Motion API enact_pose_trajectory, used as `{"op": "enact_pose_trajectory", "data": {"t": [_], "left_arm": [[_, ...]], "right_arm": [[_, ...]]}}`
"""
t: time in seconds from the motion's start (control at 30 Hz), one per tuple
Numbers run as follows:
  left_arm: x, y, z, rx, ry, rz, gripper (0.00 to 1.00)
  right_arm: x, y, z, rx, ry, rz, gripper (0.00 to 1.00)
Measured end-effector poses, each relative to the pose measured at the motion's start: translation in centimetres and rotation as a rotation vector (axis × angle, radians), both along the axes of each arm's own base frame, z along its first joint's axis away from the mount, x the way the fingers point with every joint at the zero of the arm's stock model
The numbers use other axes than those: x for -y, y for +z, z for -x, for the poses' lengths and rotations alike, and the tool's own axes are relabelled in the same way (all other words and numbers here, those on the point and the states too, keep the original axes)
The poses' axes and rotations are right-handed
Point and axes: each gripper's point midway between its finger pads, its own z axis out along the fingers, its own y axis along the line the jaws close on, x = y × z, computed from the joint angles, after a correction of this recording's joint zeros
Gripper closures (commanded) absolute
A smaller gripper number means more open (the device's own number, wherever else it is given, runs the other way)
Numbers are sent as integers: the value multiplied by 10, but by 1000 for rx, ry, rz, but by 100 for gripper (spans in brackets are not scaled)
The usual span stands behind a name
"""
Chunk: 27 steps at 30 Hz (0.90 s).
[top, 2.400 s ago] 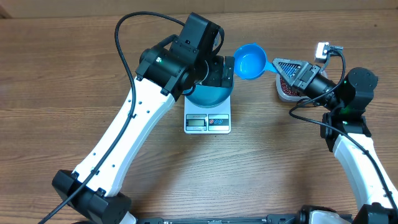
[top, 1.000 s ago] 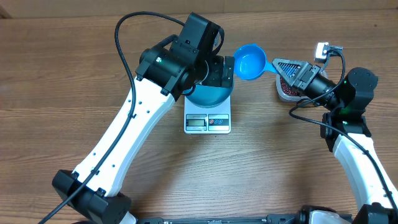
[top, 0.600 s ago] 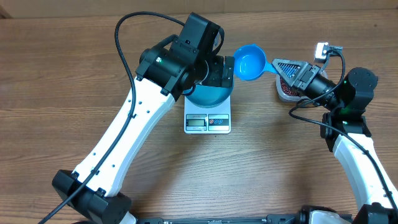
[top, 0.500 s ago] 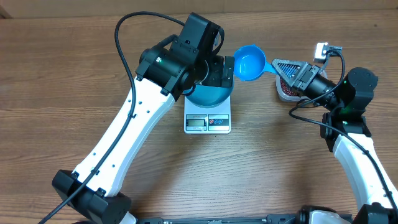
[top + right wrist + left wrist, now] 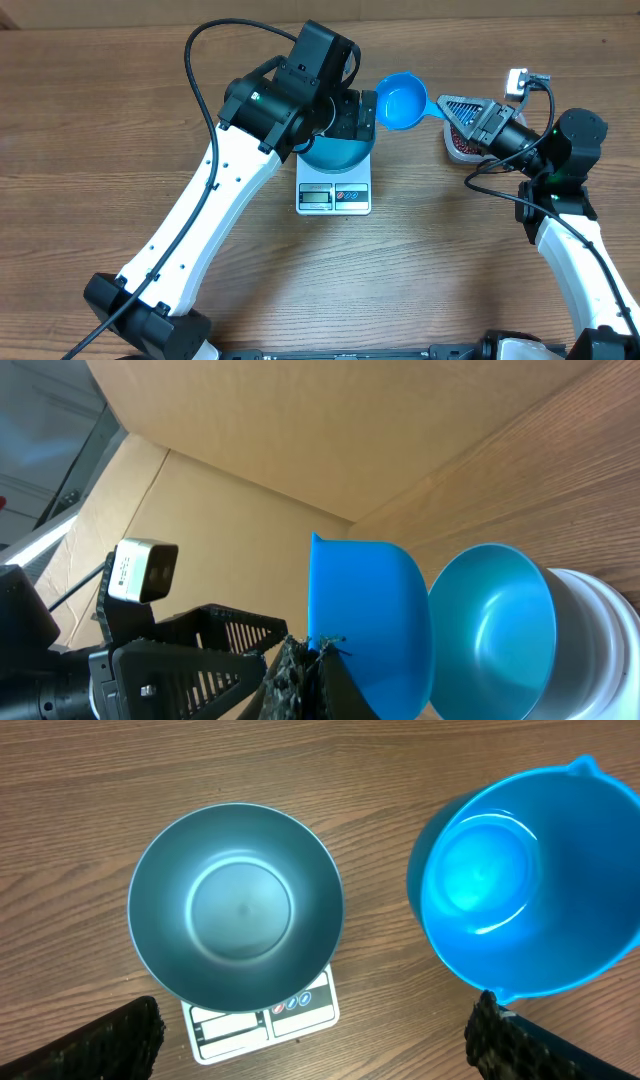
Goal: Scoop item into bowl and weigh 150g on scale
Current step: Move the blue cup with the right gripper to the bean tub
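The deep round blue bowl sits empty on the small white square scale, the left claw spread wide above it. The right claw pinches a bright blue plastic scoop just beside the bowl; dark red-brown beans lie under that arm.

**Empty bowl on scale; beans apart**
The blue bowl sits upright and empty on the white scale, directly below the left gripper. Red-brown beans lie partly hidden beneath the right gripper.
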Motion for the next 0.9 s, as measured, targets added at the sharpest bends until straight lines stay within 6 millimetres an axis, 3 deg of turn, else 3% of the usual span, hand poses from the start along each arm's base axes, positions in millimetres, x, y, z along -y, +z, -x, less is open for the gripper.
{"op": "enact_pose_trajectory", "data": {"t": [0.2, 0.57, 0.9], "left_arm": [[0, 0, 0, 0, 0, 0, 0], [0, 0, 0, 0, 0, 0, 1], [0, 0, 0, 0, 0, 0, 1]], "right_arm": [[2, -7, -2, -28, -21, 9, 96], [15, -48, -5, -184, -121, 77, 96], [28, -24, 20, -137, -234, 177, 96]]}}
